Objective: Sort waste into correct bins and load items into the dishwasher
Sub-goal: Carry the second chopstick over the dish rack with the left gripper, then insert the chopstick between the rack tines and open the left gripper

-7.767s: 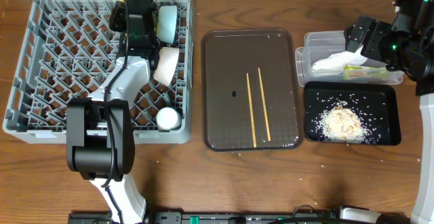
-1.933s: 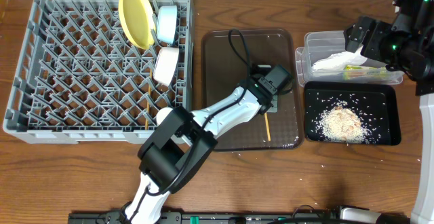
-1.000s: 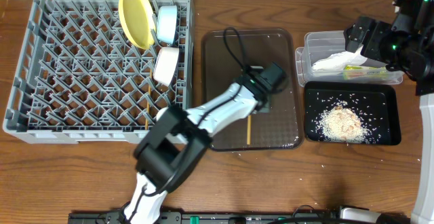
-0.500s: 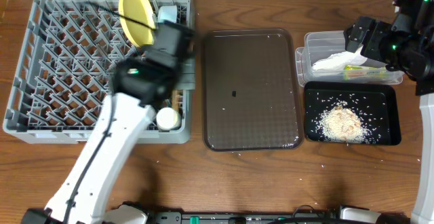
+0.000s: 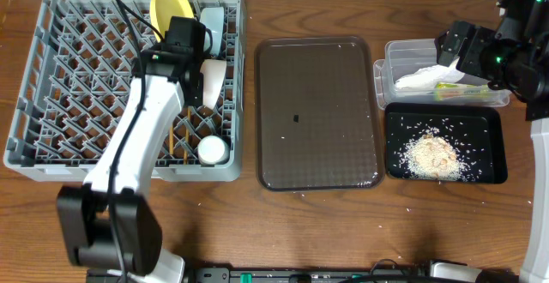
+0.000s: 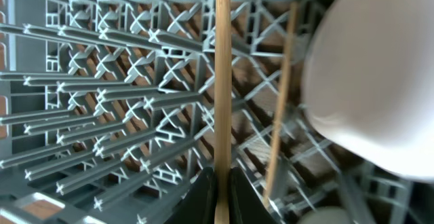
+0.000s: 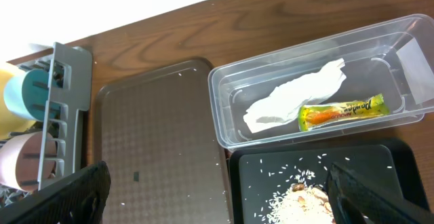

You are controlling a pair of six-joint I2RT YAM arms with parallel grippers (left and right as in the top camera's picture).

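Well, my left gripper [image 6: 218, 198] is clamped on one chopstick [image 6: 222, 81], which runs straight ahead of the jaws over the grey rack [image 6: 102, 81]. The second chopstick [image 6: 279, 108] lies just right, with one white bowl [image 6: 369, 81] beyond it. My right gripper [image 7: 227, 200] hangs with its jaws wide apart. Ahead of them the clear tub [image 7: 218, 102] holds one napkin [image 7: 291, 105] and one wrapper [image 7: 342, 110]. Rice [image 7: 298, 193] lies in the black tray [image 7: 380, 159] beneath, and the brown tray [image 7: 163, 129] is ahead-left on the wooden table [image 7: 135, 41].
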